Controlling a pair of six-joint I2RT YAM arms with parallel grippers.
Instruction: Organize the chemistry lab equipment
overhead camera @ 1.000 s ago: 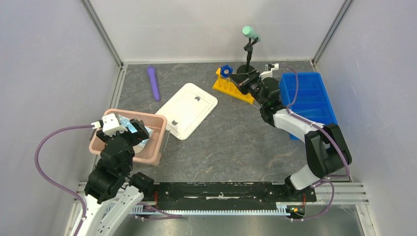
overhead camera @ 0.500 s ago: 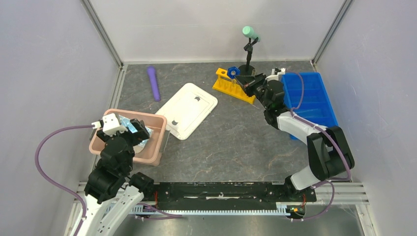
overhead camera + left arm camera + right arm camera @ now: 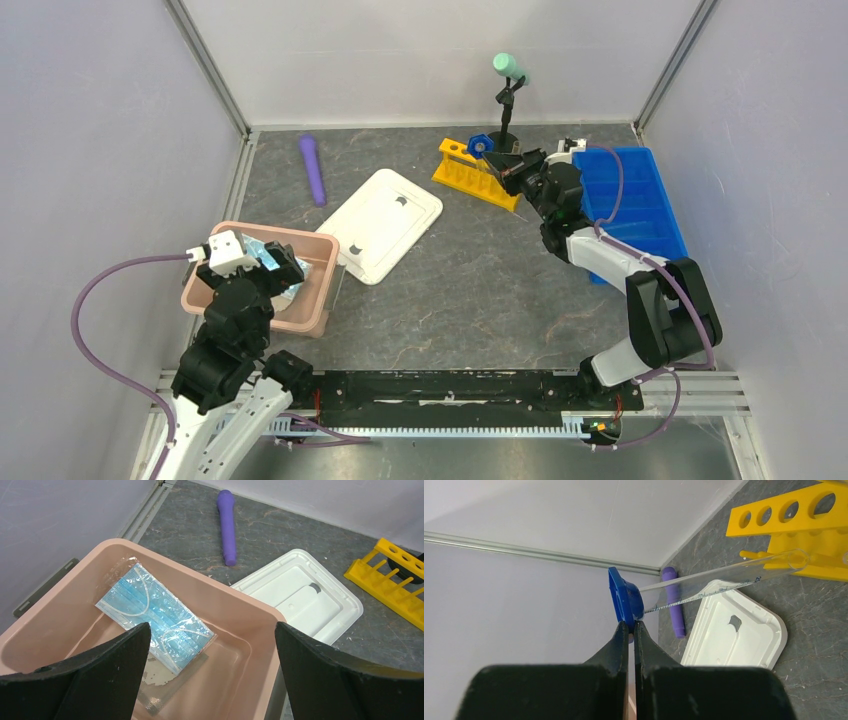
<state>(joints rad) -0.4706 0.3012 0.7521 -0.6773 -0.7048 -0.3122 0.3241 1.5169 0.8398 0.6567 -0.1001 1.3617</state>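
1. Recording the right gripper point(image 3: 630, 626): its jaws are pressing together on the edge of the blue cap point(image 3: 624, 600) of a thin clear tube point(image 3: 724, 577).
2. The tube is running from the cap toward the right of the wrist frame. Its far end is overlapping the pegs of the yellow rack point(image 3: 794, 515); whether it is touching them cannot be told.
3. In the overhead view this grip is sitting at upper centre, over the far end of the rack and near the base of the black stand point(image 3: 508, 95) with the mint-green top.
4. The left gripper point(image 3: 211, 630) is hovering over the pink bin point(image 3: 200, 578) at the lower left of the overhead frame, its fingers standing wide apart and gripping nothing.
5. A pale blue face mask point(image 3: 155, 615) in a clear wrapper is lying diagonally on the bin floor, left of centre in the left wrist frame.
6. A white tray point(image 3: 385, 222) is lying on the grey table point(image 3: 470, 280) between the bin and the rack, just beside the bin's far corner.
7. A purple cylinder point(image 3: 313, 168) is lying at upper left, apart from the tray.
8. A blue bin point(image 3: 630, 195) is standing at the right edge, beside the right arm; its contents cannot be made out.
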